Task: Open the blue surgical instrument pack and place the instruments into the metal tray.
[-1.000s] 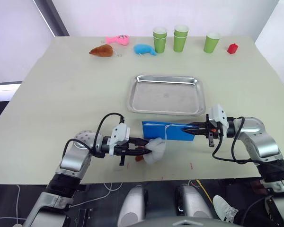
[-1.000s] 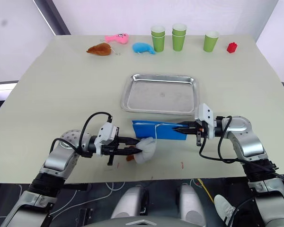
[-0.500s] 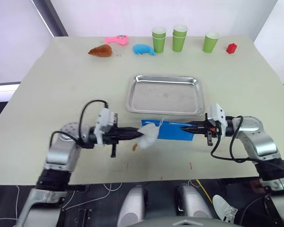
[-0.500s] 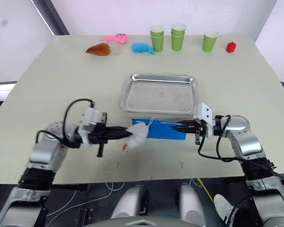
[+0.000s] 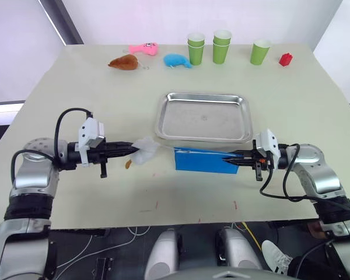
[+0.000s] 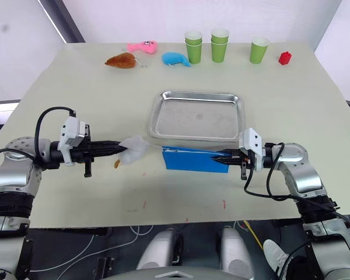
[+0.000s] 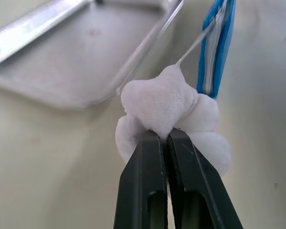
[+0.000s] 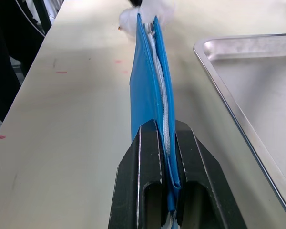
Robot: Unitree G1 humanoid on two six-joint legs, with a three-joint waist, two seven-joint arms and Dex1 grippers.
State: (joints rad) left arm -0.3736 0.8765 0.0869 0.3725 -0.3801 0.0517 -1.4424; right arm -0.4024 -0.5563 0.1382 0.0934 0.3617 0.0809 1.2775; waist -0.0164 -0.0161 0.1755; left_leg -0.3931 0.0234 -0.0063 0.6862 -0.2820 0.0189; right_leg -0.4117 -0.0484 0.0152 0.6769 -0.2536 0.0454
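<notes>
On the pale table (image 5: 76,93), the right gripper (image 5: 236,157) has its jaws clamped on the blue surgical instrument pack (image 5: 201,160), just beside the metal tray (image 5: 204,116); the left gripper (image 5: 130,151) has its jaws pinching a white fluffy puff (image 5: 144,151).

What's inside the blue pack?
The blue pack, pinched by the right claw, shows just a white zipper along its edge. It hides whatever is inside. The metal tray holds nothing.
</notes>
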